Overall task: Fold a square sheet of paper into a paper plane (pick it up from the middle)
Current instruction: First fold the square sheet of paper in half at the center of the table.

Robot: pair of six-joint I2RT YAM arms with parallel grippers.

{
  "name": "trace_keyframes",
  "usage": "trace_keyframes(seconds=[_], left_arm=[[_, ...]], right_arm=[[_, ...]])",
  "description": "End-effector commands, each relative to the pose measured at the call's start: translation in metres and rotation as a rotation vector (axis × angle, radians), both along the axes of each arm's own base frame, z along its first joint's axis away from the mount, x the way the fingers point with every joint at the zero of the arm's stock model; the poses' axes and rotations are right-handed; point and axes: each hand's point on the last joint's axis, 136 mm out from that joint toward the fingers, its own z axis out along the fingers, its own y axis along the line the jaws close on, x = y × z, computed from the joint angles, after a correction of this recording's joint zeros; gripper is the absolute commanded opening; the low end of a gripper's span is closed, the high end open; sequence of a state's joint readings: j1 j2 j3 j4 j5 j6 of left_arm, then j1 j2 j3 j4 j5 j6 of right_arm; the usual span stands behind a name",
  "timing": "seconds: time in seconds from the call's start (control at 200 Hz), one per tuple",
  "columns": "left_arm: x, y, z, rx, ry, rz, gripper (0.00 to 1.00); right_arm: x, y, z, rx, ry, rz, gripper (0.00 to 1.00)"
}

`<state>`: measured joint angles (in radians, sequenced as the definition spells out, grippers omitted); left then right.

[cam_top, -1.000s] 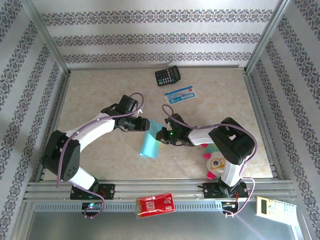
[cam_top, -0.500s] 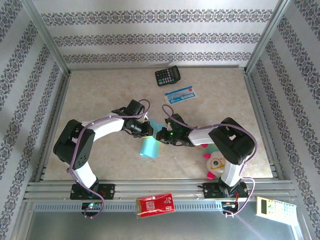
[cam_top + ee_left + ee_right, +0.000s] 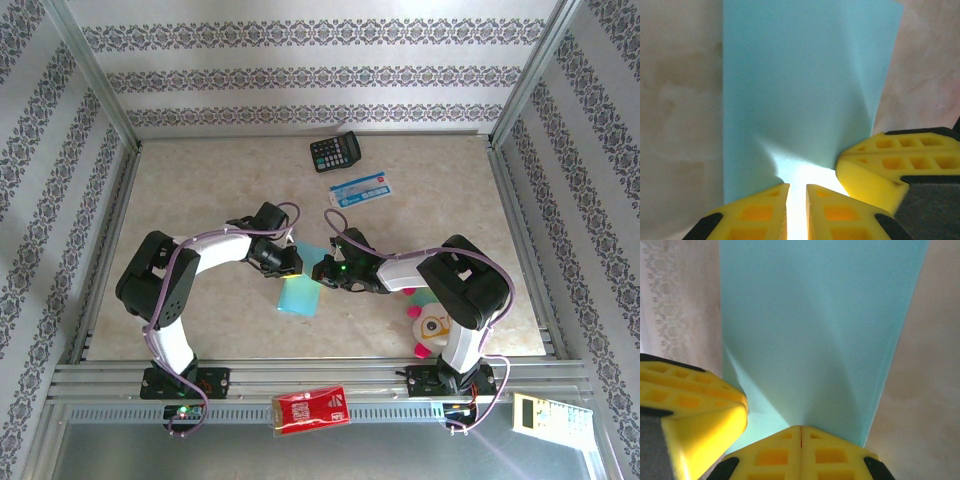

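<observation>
Two hands meet over the middle of the bench (image 3: pixel 200 180). The left hand (image 3: pixel 797 187) has its fingers drawn nearly together on one edge of the square sheet of paper (image 3: pixel 300 296), which shows as a narrow rectangle. The right hand (image 3: pixel 800 429) is clamped tight on the same sheet, just beside the left. The sheet extends from both hands toward the bench's near edge, well apart from the calculator (image 3: pixel 335 152).

Turquoise paper (image 3: pixel 298 297), yellow jaws, beige marbled table (image 3: pixel 200 180).

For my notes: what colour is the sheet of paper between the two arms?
The sheet of paper is plain light turquoise, clearest in the left wrist view.
</observation>
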<state>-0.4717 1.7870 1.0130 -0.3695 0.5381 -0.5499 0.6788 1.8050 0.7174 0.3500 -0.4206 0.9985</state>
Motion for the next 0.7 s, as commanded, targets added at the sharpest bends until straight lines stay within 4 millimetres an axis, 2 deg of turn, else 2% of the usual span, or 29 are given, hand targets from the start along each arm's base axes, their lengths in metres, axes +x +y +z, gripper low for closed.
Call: trace_keyframes(seconds=[0.0,0.32,0.435,0.515,0.694], left_arm=[[0.005,0.01,-0.009,0.03,-0.007,-0.001,0.17],[0.0,0.031,-0.031,0.084,0.029,0.02,0.17],[0.0,0.034,-0.032,0.095,0.026,0.021,0.18],[0.002,0.027,-0.021,0.043,0.008,0.022,0.18],[0.002,-0.001,0.023,-0.13,-0.047,0.017,0.21]], right_arm=[[-0.045,-0.055,-0.079,-0.283,0.197,-0.043,0.0],[-0.047,-0.056,-0.081,-0.29,0.204,-0.041,0.0],[-0.047,-0.056,-0.081,-0.289,0.203,-0.041,0.0],[-0.047,-0.057,-0.08,-0.291,0.201,-0.044,0.0],[-0.047,-0.057,-0.08,-0.296,0.201,-0.045,0.0]])
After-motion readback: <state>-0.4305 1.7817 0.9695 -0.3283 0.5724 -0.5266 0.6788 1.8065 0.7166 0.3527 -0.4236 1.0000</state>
